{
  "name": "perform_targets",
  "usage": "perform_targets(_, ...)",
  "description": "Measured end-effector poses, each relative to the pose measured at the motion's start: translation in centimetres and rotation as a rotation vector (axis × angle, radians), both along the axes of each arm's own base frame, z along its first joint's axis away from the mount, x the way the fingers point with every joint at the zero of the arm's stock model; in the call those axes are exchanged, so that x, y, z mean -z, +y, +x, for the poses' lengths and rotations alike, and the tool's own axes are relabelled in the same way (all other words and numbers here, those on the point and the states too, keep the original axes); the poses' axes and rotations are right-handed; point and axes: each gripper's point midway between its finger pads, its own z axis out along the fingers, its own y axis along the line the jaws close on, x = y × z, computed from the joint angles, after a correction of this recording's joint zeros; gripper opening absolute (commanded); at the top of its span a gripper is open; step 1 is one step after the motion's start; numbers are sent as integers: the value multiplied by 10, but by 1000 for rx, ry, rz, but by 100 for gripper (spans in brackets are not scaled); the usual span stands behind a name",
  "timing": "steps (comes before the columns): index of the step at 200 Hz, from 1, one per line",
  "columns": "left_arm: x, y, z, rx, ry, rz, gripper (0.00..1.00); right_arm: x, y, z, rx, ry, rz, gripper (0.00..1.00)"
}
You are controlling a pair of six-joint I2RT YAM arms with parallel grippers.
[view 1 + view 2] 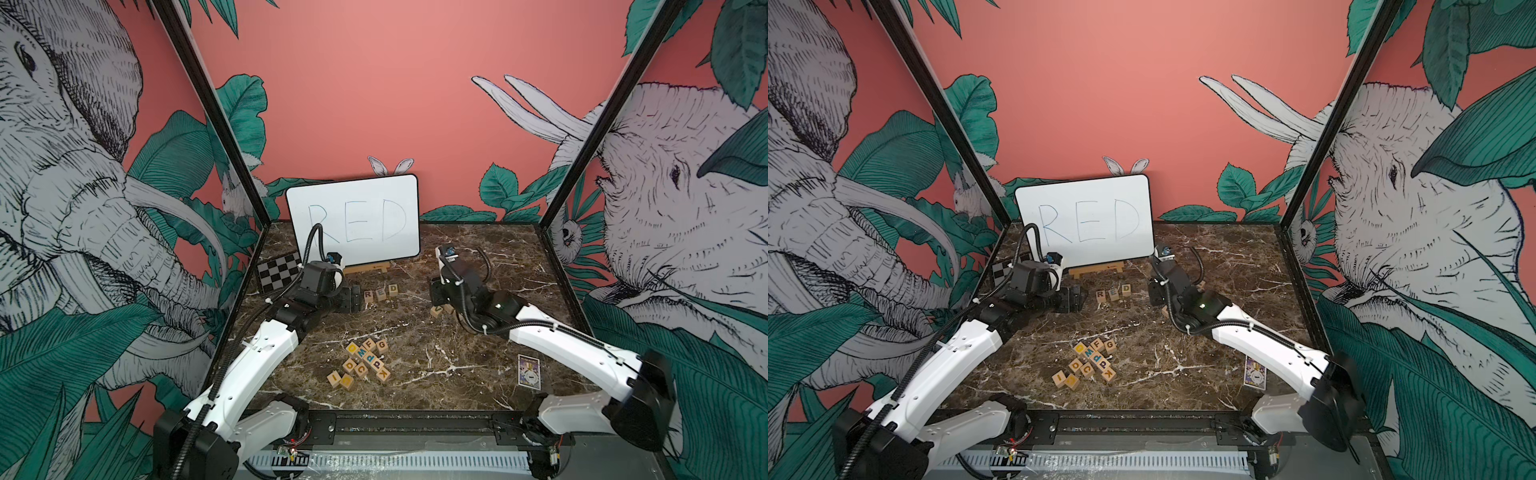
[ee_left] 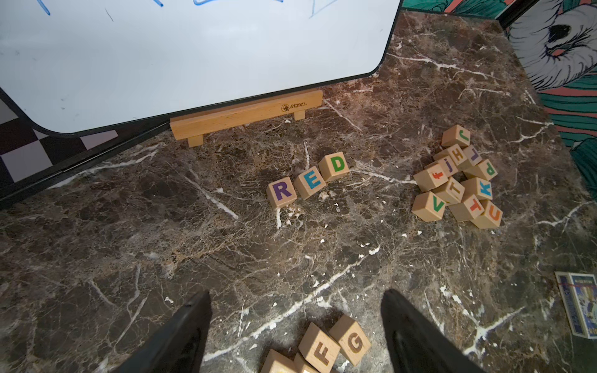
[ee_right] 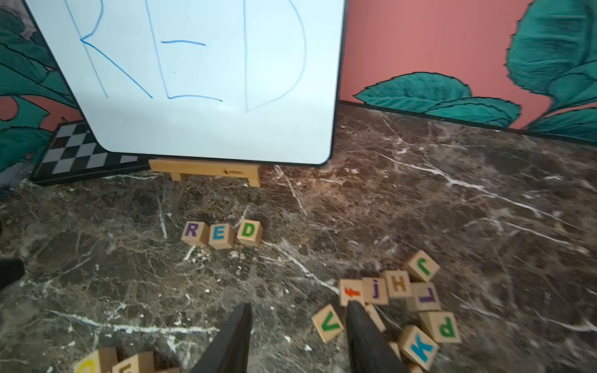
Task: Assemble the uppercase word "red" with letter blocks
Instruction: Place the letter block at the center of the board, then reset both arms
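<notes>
Leaning on a low wooden stand at the back of the marble table, a whiteboard carries RED in blue pen. A checkered board lies beside it. The left arm's black cable crosses in front of the written R in a top view. One heap of loose blocks sits toward the front middle. A second heap lies on the right, mostly hidden by the right arm in both top views. A printed card lies near the front right.

The R block, E block and D block stand in a row just in front of the stand, letters up. R touches E, and D sits just beside E, slightly further back.

The left gripper is near the R end, jaws apart and empty. The right gripper is past the D end, at the second heap, jaws apart with nothing between them. One of its fingertips overlaps an orange f block; whether they touch cannot be told.
</notes>
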Motion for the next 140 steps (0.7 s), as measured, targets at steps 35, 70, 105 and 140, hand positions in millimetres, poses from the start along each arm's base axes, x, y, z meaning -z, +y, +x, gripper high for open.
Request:
perform_targets(35, 4, 4, 2, -12, -14, 23, 89, -11, -52, -22, 69, -142, -25, 56)
perform_targets(70, 11, 14, 2, -42, -50, 53, 99, -36, -91, -46, 92, -314, 0, 68)
perform_targets(105, 12, 29, 4, -90, -111, 111, 99, -37, -112, -53, 110, -445, -101, 80)
perform_targets(140, 9, 53, 9, -181, -190, 199, 99, -21, -124, -42, 147, -486, -282, 92)
